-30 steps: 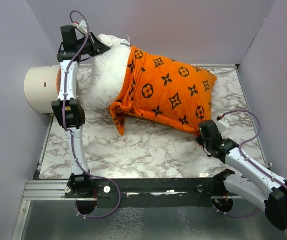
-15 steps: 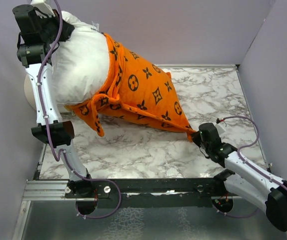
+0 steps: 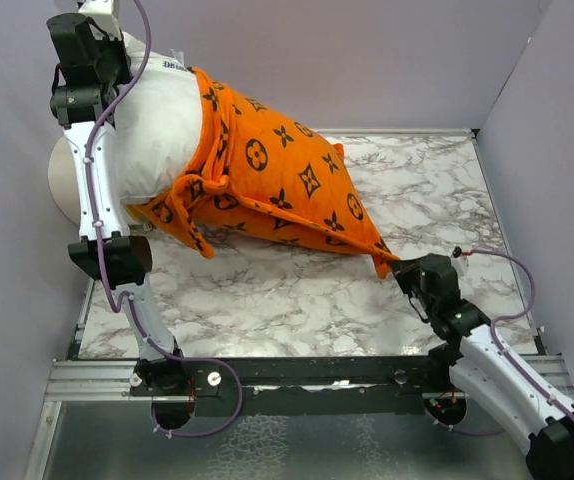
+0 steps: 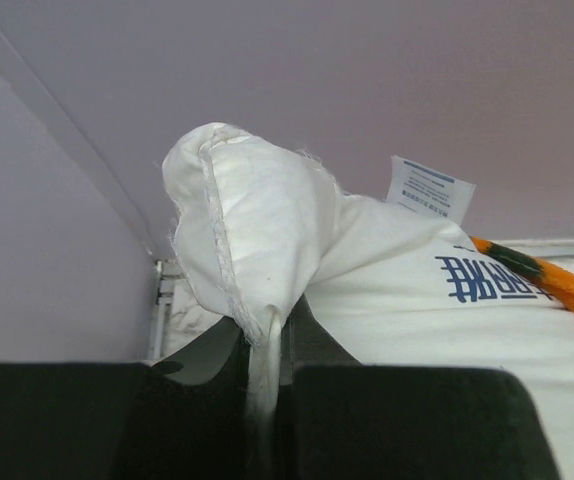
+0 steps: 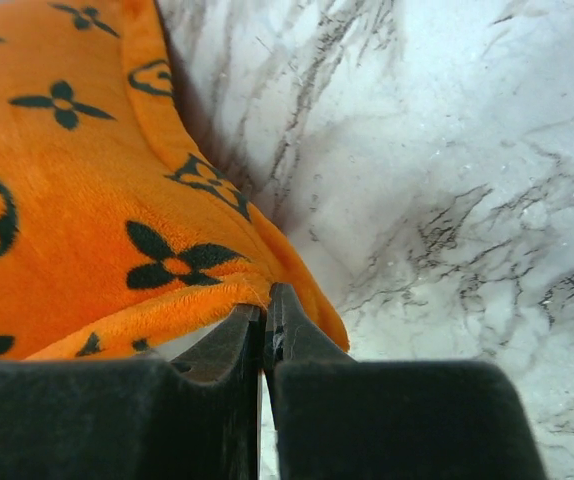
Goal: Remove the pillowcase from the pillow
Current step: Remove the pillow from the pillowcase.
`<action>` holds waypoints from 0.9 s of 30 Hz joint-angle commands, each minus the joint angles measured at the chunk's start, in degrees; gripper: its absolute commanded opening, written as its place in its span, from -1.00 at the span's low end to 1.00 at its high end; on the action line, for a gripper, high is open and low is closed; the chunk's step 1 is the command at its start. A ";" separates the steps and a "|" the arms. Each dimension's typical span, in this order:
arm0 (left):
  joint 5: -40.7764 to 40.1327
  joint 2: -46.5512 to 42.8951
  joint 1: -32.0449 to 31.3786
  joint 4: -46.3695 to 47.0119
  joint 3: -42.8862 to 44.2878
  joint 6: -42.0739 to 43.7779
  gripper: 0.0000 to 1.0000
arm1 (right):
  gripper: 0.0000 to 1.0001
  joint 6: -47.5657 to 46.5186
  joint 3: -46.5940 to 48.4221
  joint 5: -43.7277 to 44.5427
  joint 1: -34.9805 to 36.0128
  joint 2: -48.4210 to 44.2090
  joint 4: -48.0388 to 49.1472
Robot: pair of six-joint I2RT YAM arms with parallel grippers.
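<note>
By left wall (image 3: 7,220), left tool (image 4: 267,345) pinches pillow (image 4: 257,220); right tool (image 5: 265,320), pillowcase (image 5: 77,210)

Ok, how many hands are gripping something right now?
2. The left hand is shut on a corner of the pillow, up at far left; the right hand is shut on a corner of the pillowcase, low at near right.

One pillow (image 3: 162,130), one pillowcase (image 3: 287,190), one cylinder (image 3: 64,185), two tools, left (image 4: 267,345), right (image 5: 264,320)

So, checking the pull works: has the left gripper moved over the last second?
Yes. In the top view the left gripper has shifted left and up the image, from right of the cream cylinder to beyond it, taking the pillow corner along.
</note>
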 commanded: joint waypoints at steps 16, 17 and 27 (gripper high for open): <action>-8.57 -6.61 -4.75 21.93 0.07 5.57 -1.00 | 0.10 -30.34 1.25 -6.12 -7.96 -2.76 5.03; -8.11 -7.14 -6.96 20.72 -0.63 6.10 -1.00 | 0.20 -34.49 1.92 -8.48 -7.96 -2.62 9.32; -13.62 -8.06 -18.62 14.63 0.02 10.96 -1.00 | 0.48 -58.45 11.60 -15.40 10.16 8.62 30.80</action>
